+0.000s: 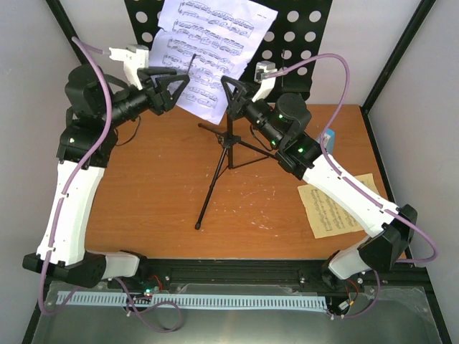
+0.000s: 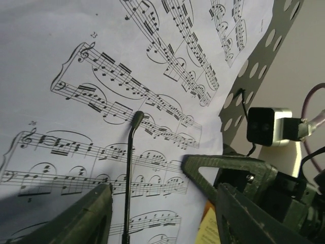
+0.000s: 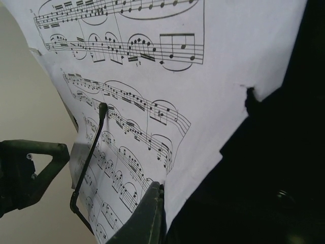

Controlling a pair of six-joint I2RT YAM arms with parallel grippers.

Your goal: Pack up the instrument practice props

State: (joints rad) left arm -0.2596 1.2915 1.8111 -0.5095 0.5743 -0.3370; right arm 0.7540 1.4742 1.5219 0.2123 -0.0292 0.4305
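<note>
White sheet-music page (image 1: 215, 50) is not yet off the black music stand (image 1: 294, 43); it hangs tilted across the round-holed desk. The stand is fully set up, tripod legs (image 1: 222, 154) spread on the surface (image 1: 158, 193).

Progress, my read: early. Nothing looks packed.
- yellow sheet-music page (image 1: 337, 204) lies flat on the surface on the right side, partly under the right arm
- blue metronome (image 1: 330, 136) sits just beside the right arm's wrist, near the surface's right edge
- left to do: free the white page, gather both pages, fold the stand, stow the metronome. No box or bag is in view.

Pose:
- both arms are raised and reach inward to the desk's lower edge, wrists facing each other across the page
- left gripper (image 1: 183, 91): jaws partly open, nothing held. In the left wrist view the thin wire page retainer (image 2: 129, 173) stands between the two fingers, apart from both.
- right gripper (image 1: 229, 97): jaws shut. In the right wrist view the page's lower edge runs into the seam at the finger (image 3: 147, 218), so it looks pinched on the white page. The second finger is lost in the dark, so the grip is likely, not certain.

Likely step: right arm pins the page while left goes for the retainer. Risk: the page already has a ragged notch on its edge near the grip, so a pull could tear it.
</note>
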